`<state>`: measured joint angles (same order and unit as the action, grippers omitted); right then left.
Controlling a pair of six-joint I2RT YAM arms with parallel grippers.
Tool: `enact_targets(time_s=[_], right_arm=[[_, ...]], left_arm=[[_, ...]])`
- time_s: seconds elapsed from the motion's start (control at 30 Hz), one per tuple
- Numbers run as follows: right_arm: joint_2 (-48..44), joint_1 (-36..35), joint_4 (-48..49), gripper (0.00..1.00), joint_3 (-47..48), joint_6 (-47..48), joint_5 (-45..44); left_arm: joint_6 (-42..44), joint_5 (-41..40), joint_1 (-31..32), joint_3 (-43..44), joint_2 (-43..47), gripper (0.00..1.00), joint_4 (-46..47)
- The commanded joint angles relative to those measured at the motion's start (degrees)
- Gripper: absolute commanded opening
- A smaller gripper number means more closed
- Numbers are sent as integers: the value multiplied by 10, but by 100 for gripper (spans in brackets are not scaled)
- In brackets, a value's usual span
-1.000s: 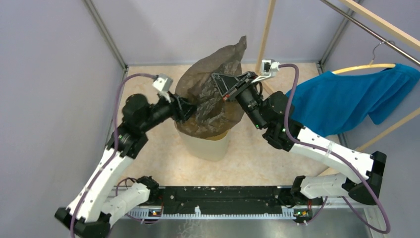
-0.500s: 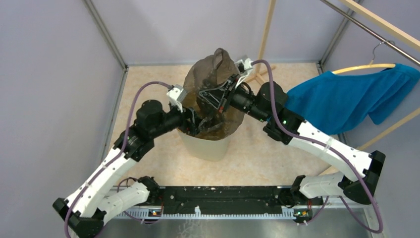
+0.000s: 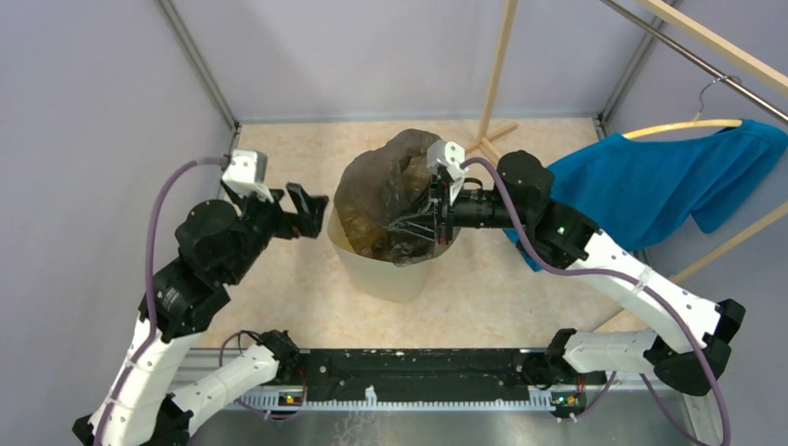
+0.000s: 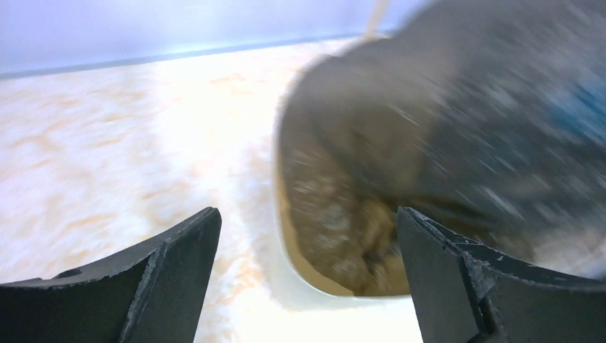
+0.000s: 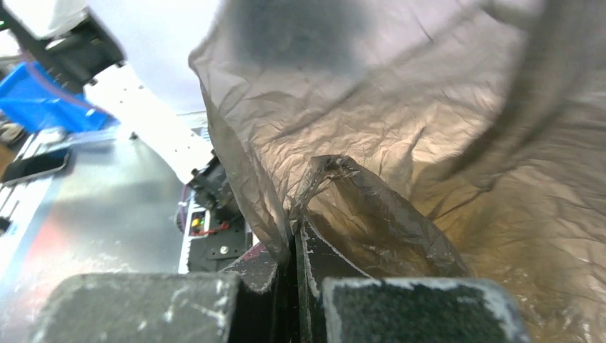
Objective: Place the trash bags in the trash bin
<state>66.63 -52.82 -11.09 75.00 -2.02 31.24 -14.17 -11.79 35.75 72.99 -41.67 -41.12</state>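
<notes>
The trash bag (image 3: pixel 381 186), thin wrinkly dark grey-brown film, bulges over the mouth of the cream trash bin (image 3: pixel 386 277), its lower part inside. My right gripper (image 3: pixel 418 221) reaches in from the right and is shut on a fold of the bag (image 5: pixel 429 136); the right wrist view shows the jaws pressed together on film at the gripper (image 5: pixel 294 223). My left gripper (image 3: pixel 311 206) hovers just left of the bin, open and holding nothing. In the left wrist view the left gripper (image 4: pixel 307 221) frames the bin rim (image 4: pixel 286 250) and the blurred bag (image 4: pixel 429 121).
A blue cloth garment (image 3: pixel 650 186) hangs on a yellow hanger at the right. A wooden rack post (image 3: pixel 497 65) stands behind the bin. Grey walls close in the speckled beige floor (image 3: pixel 279 149). A black rail (image 3: pixel 418 372) runs along the near edge.
My left gripper let go of the bag, opened wide and drew back to the left. My right gripper swung down and toward the near edge, and the bag sank from a tall peak to a low bulge.
</notes>
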Motion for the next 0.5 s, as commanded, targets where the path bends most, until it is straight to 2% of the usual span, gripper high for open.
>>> enact_targets(time_s=[0.0, 0.07, 0.2, 0.27, 0.37, 0.47], right_arm=[[-16, 4, 4, 0, -5, 30, 111], [-13, 4, 4, 0, -5, 27, 119], [0, 4, 3, 0, 4, 25, 146], [8, 4, 5, 0, 9, 25, 155], [21, 3, 12, 0, 18, 5, 172], [30, 4, 20, 0, 20, -4, 191]], left_arm=[[-45, -220, 1, 103, -91, 98, -34], [-27, -210, 0, 181, -158, 98, -34], [38, -115, -8, 319, -304, 98, -5], [63, 7, -23, 359, -352, 98, 25], [70, 217, -39, 367, -391, 99, 99], [62, 310, -41, 366, -430, 99, 150]])
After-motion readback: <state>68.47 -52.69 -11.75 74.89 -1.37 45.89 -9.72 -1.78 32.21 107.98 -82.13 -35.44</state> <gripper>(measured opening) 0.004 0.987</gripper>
